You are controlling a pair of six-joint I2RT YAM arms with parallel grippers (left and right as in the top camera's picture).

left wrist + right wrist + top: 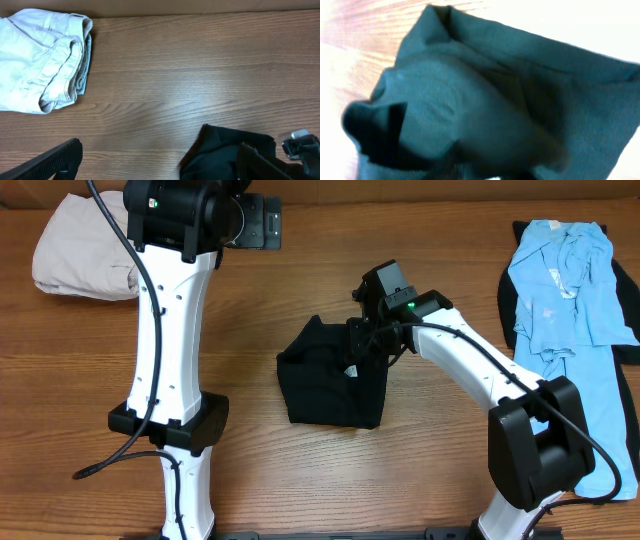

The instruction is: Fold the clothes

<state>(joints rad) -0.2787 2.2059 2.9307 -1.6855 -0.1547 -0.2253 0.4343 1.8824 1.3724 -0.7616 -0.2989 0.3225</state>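
Wood-grain table (300, 480) throughout. At centre, a crumpled black garment (325, 385), partly bunched. Reaching in from the near right edge, elbow bent: right gripper (368, 338), down at the garment's far right corner. Dark cloth filling its wrist view, blurred, so cannot tell whether fingers are closed or apart. Stretched straight toward the far edge: left gripper (160, 150), above bare wood, fingers (57, 159) spread wide, holding nothing. Folded beige trousers (80, 250) at far left; light blue shirt (565, 280) spread at right.

tabletop (200, 75): wood grain, smooth, slight sheen
black cloth (325, 385): matt, soft
beige cloth (35, 60): woven, stitched seams
blue cloth (570, 280): thin, creased
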